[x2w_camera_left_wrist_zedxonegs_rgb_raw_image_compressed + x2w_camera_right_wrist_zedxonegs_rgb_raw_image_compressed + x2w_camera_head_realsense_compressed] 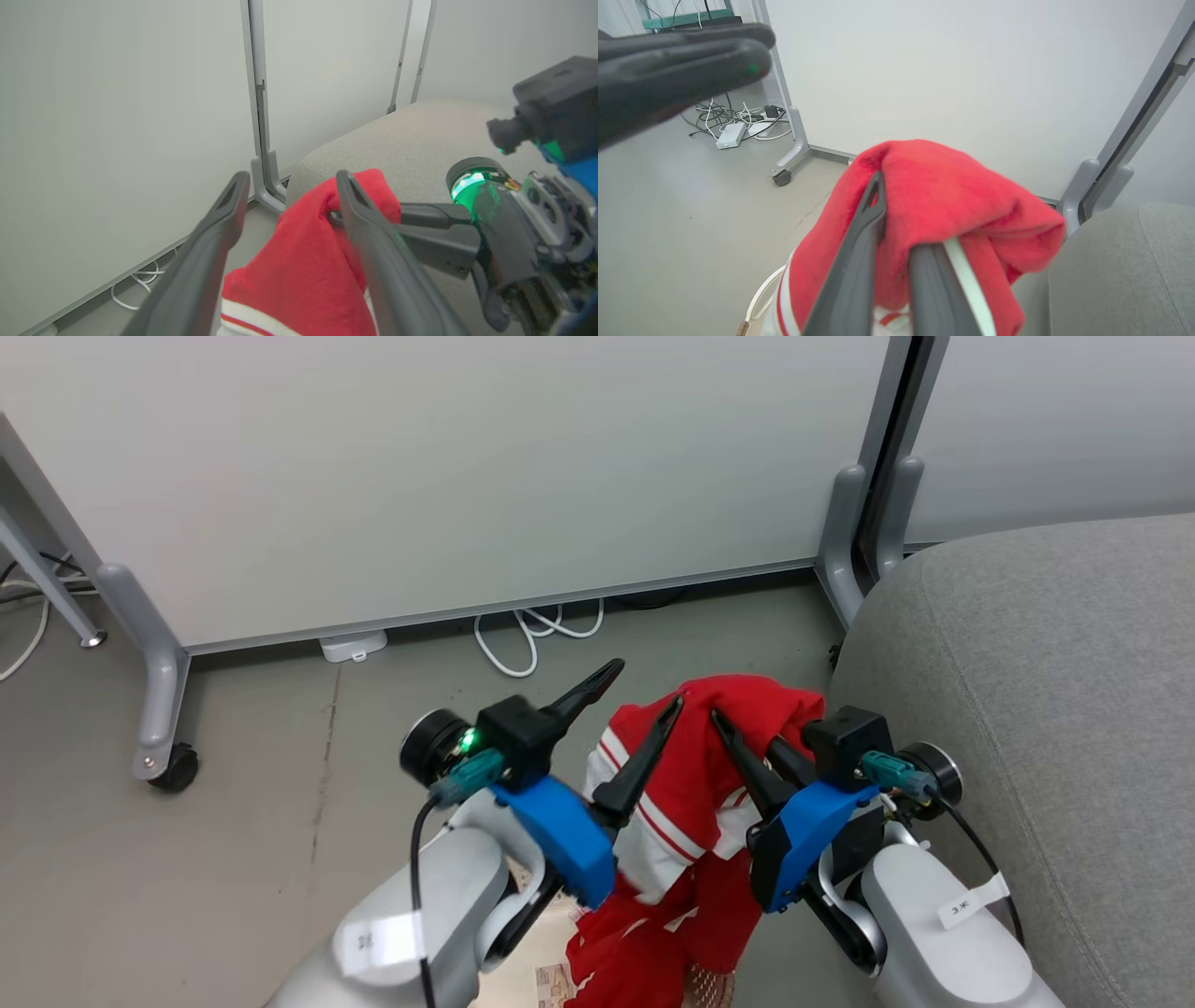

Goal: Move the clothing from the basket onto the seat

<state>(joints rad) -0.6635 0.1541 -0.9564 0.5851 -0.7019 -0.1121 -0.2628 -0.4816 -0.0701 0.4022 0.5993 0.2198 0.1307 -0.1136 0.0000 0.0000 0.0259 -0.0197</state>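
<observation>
Centre frame, the right claw (742, 733) is pinched shut on the bright red fabric clothing with white stripe trim (695, 775), held clear of the floor. Its tail hangs toward 6 o'clock, where a sliver of the cream-white perforated plastic basket (544, 933) shows. The left claw (642, 686) stands wide, its inner finger lying across the cloth. At 3 o'clock, just beside the garment, the large grey upholstered seat (1046, 691) presents its rounded edge. At 1 o'clock, grey partition feet (845, 537) crowd that corner, and looped white cables (523, 635) lie at 12. Toward 9 o'clock the grey floor (280, 821) opens up as far as a black caster (175, 767).
</observation>
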